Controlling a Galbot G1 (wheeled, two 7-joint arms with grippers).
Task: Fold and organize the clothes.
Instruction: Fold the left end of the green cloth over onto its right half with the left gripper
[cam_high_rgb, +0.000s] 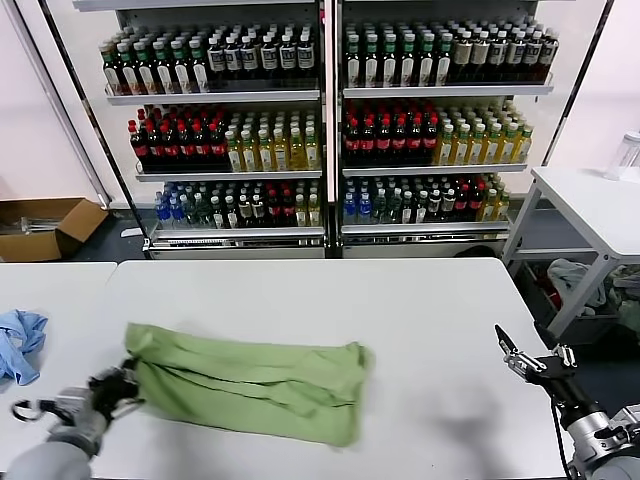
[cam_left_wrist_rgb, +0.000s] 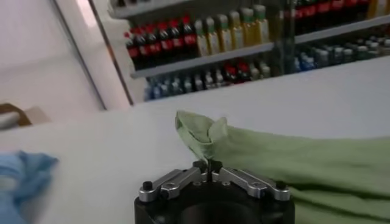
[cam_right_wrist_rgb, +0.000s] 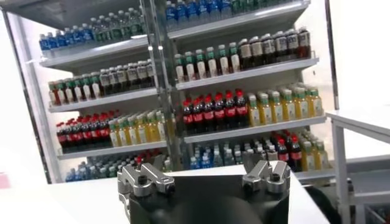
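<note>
Here the left hand is clenched on the left edge of the green shirt, which lies bunched, seemingly folded, across the white worktop. The right hand hangs released off the worktop's right edge.

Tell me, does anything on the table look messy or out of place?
The green shirt lies rumpled, not neatly folded, its left edge pinched by the left hand. A blue cloth sits crumpled at the table's left edge.

Black claw bodies, silver metal finger links with dark screws, left claw, right claw, grey forearms
</note>
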